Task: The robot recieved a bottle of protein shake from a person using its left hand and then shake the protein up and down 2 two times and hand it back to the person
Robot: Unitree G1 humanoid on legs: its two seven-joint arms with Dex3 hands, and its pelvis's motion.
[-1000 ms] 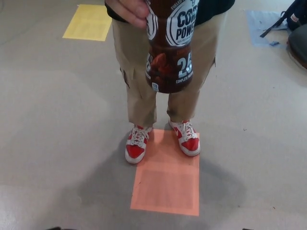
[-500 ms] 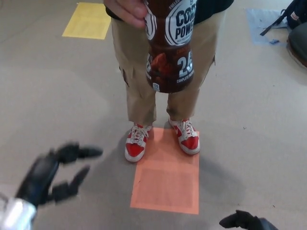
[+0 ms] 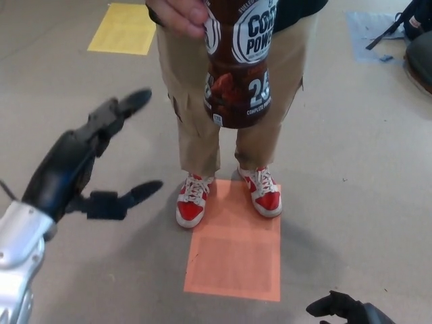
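A person's hand holds out a dark brown protein shake bottle with a white label at the top centre of the head view. My left hand is raised at the left, open, its fingers spread and pointing toward the bottle. It stays well left of and below the bottle, touching nothing. Only the black tip of my right hand shows at the bottom right edge.
The person stands in khaki trousers and red and white shoes at the top of an orange floor patch. A yellow patch lies at the back left, and a bag at the back right.
My left hand has risen from the lower left and reached up and forward toward the bottle, its fingers spread wider. The bottle and the person have stayed in place.
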